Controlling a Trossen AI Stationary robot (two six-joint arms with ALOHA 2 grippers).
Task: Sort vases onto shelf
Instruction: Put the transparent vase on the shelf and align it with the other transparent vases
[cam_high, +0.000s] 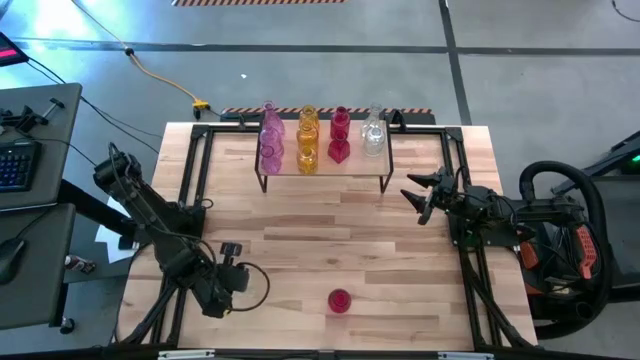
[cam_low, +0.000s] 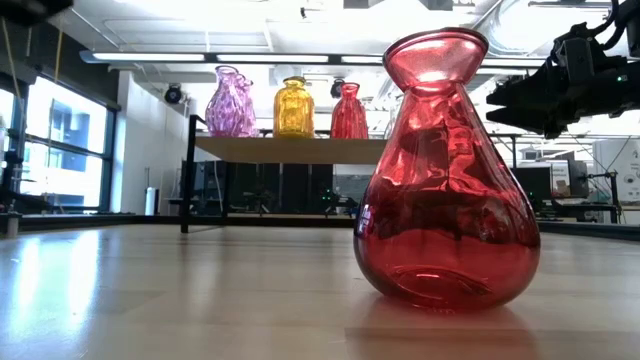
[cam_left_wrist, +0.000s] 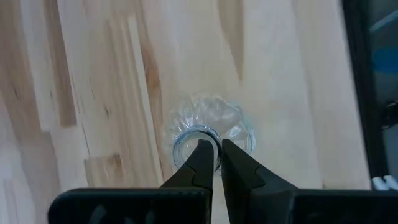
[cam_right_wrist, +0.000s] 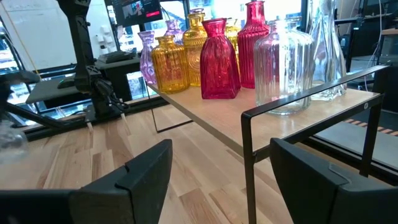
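- High view: the small wooden-topped shelf on black wire legs (cam_high: 322, 160) sits at upper centre of the frame, carrying pink, amber, red and clear glass vases in columns. One squat red glass vase (cam_high: 340, 300) stands alone at lower centre on the worktop (cam_high: 330, 235). The left gripper (cam_high: 232, 283) is low at lower left; the right gripper (cam_high: 420, 195) hangs at centre right, just off the shelf's end.
- Low view: the red vase fills the right half of the frame, upright, with the shelf far behind at centre. Part of a clear vase shows here too.
- Left wrist view: here's what the others mostly miss — a clear ribbed glass vase (cam_left_wrist: 211, 127) at frame centre, the left gripper's fingers (cam_left_wrist: 200, 163) pressed together right at its rim. Whether they pinch the lip I cannot tell.
- Right wrist view: right gripper's fingers (cam_right_wrist: 146, 171) stand well apart, holding nothing, shelf and vases ahead in the upper half.
- Risk, as I judge it: a thin hold on that slick rim could slip on lifting and topple the clear vase; crowded shelf columns leave little room, so a placement could knock a neighbour off.
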